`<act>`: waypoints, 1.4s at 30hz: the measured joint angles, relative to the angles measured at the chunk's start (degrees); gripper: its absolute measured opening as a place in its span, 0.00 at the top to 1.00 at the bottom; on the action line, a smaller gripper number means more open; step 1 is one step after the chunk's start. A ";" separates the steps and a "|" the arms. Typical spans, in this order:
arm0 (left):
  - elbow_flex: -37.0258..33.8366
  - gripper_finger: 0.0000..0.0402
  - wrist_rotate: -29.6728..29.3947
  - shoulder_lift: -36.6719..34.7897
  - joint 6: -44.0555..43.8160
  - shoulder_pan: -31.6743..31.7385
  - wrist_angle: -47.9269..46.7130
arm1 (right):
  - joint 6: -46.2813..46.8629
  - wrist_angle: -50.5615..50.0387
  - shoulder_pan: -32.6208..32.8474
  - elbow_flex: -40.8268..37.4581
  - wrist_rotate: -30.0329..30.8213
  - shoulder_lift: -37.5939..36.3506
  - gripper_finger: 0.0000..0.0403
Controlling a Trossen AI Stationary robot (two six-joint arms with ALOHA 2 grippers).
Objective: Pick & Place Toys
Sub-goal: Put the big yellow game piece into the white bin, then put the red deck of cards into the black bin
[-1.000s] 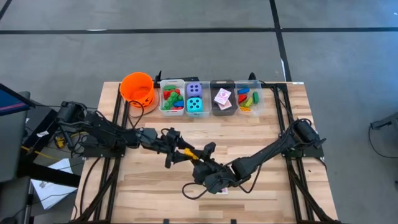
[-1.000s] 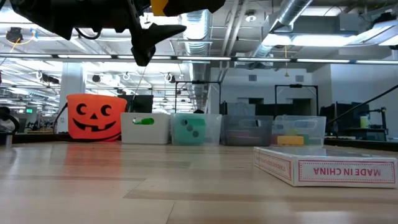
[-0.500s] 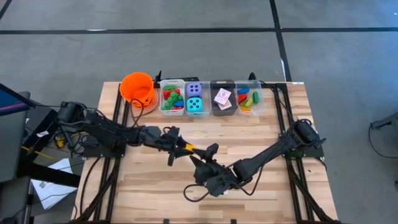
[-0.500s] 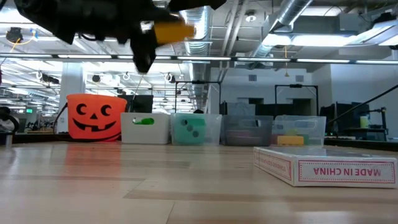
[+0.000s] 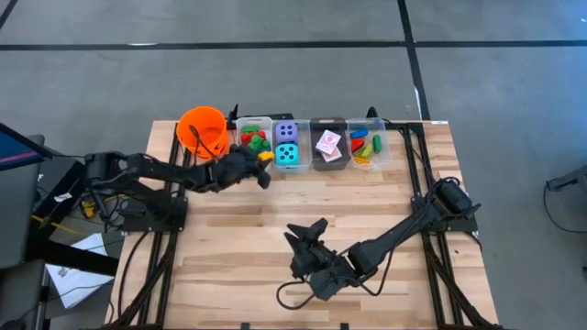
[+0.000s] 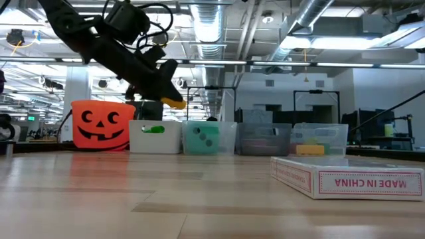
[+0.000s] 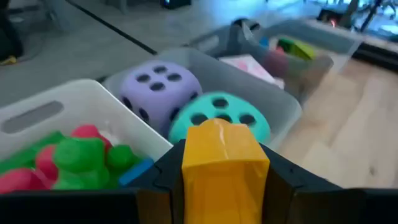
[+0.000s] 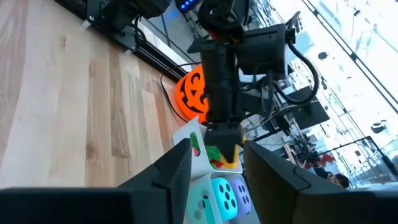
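While the orange bucket [image 5: 203, 129] sits at the far left of the row, the left gripper [image 5: 260, 161] hangs just beside it over the white bin [image 5: 248, 122] of bricks, its jaws clamped on a yellow brick [image 7: 219, 163] whose long axis runs forward out between them. From there the bin lies directly below, with the purple die [image 7: 159, 89] and teal die [image 7: 220, 116] one compartment on. Further right, high over the desk [image 5: 440, 293], the right gripper [image 5: 306, 236] waits, jaws parted around nothing.

Two dark jointed arms [image 5: 165, 174], black cables looped along links, angular black fingers [image 7: 168, 180].
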 joint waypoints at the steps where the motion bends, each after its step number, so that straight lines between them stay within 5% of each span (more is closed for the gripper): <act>1: 0.00 0.70 -0.19 -0.02 0.55 0.87 0.73 | 0.00 -0.01 -0.08 0.00 0.00 0.00 0.65; 6: 0.00 0.67 -0.22 -0.02 1.02 3.77 -0.53 | 0.00 -0.01 -0.43 0.00 -0.01 0.00 0.68; 16: 0.00 0.11 0.73 -0.02 0.76 5.12 -5.15 | 0.02 -0.23 -0.45 0.00 0.30 0.00 0.68; 18: 0.00 0.05 7.54 -0.02 -0.31 5.02 -5.00 | 0.18 -0.26 -0.45 0.00 4.58 0.00 0.69; 22: 0.00 0.03 33.21 -0.02 -2.56 4.32 -3.42 | 1.01 -1.58 1.23 0.00 17.99 0.00 0.71; 25: 0.00 0.07 47.16 -0.02 -3.48 0.89 -1.21 | 4.95 -2.63 4.50 -0.01 20.01 -0.60 0.72; 27: 0.02 0.09 50.34 -0.02 -2.78 -3.18 1.29 | 8.23 -3.36 6.63 0.02 19.85 -0.74 0.73; 33: 0.00 0.13 46.36 -0.02 4.54 -16.76 9.31 | 17.12 -3.68 9.09 0.00 19.35 -0.68 0.73; 42: 0.02 0.11 22.44 -0.02 13.36 -27.70 16.93 | 44.24 -3.86 8.03 0.00 11.48 -0.68 0.73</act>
